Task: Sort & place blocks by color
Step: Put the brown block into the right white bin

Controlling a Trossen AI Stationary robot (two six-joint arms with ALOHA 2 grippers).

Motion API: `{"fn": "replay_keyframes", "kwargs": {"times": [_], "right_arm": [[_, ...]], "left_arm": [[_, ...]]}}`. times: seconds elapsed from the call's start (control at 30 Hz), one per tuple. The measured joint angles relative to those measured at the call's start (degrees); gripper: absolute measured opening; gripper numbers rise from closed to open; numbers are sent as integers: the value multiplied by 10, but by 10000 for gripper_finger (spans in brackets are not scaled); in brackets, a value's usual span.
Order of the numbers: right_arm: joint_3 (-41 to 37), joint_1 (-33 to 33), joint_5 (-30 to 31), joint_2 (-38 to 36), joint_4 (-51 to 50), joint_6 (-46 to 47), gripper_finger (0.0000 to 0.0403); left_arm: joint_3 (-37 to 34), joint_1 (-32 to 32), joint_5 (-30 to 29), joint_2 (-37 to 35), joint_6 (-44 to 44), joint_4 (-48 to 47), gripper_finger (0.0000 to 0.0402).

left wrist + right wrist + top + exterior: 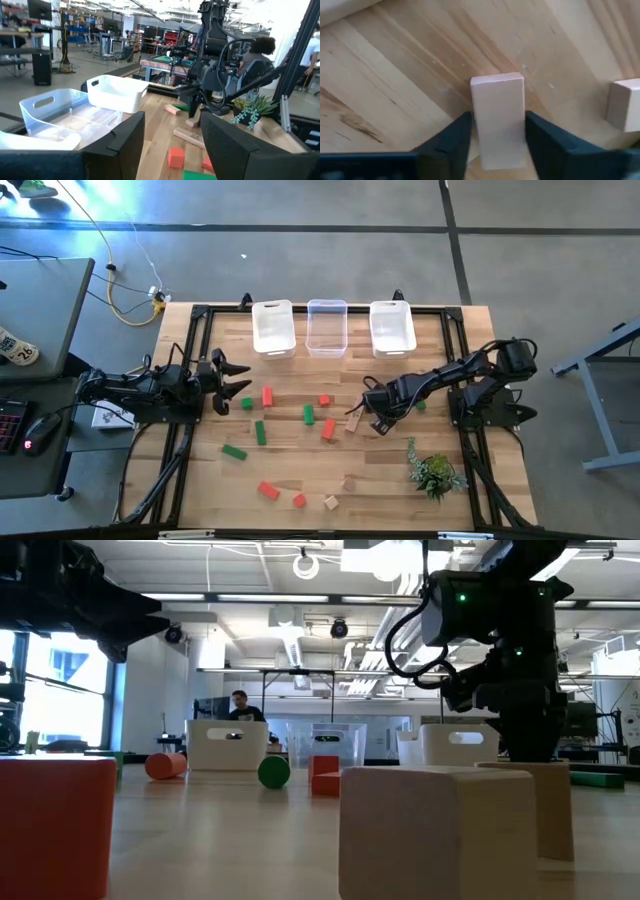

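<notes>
Looking level across the tabletop (pixel 300 470), the nearest blocks are a red cube (pixel 55 825) and two tan cubes (pixel 435 830), the second tan one (pixel 530 808) just behind the first. From above, these sit at the near edge with a red bar (pixel 268 490); a small leafy plant (pixel 435 473) lies to their right.

Farther in, green and red blocks are scattered across the middle: a green bar (pixel 234 452), another green bar (pixel 260 432), a red bar (pixel 329 429), a green piece (pixel 309 414), a red cube (pixel 324 401), a red bar (pixel 267 396) and a small green cube (pixel 246 404).

The right gripper (pixel 494 137) is down at the tabletop right of centre. Its wrist view shows a tan bar (pixel 498 117) standing between its two dark fingers (pixel 451 137), the jaws close against the bar's sides; whether they already clamp it I cannot tell. Another tan block (pixel 623 105) lies near, apart from the bar.

The left gripper (pixel 232 380) waits at the left side, above the tabletop, jaws apart and holding nothing.

At the far edge stand three bins in a row: a white one (pixel 273 327), a clear one (pixel 326 326) and another white one (pixel 392 326). Beyond the tabletop, a person (pixel 240 705) sits in the room.
</notes>
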Motion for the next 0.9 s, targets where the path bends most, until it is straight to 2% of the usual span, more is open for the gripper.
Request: {"fn": "replay_keyframes", "kwargs": {"times": [0.1, 0.13, 0.3, 0.4, 0.7, 0.9], "right_arm": [[0, 0, -3, 0, 1, 0, 95], [0, 0, -3, 0, 2, 0, 92], [13, 1, 7, -8, -7, -3, 92], [44, 0, 35, -20, -15, -19, 92], [168, -32, 131, -41, -52, -147, 103], [248, -64, 208, -41, -116, -229, 102]], "left_arm": [[0, 0, 0, 0, -28, 0, 184], [0, 0, 0, 0, -36, 0, 184], [0, 0, 0, 0, -43, 6, 184], [6, 0, 0, 0, -43, 11, 184], [64, 0, -2, 0, -1, -5, 184], [106, 0, -38, 25, 18, -53, 184]]}}
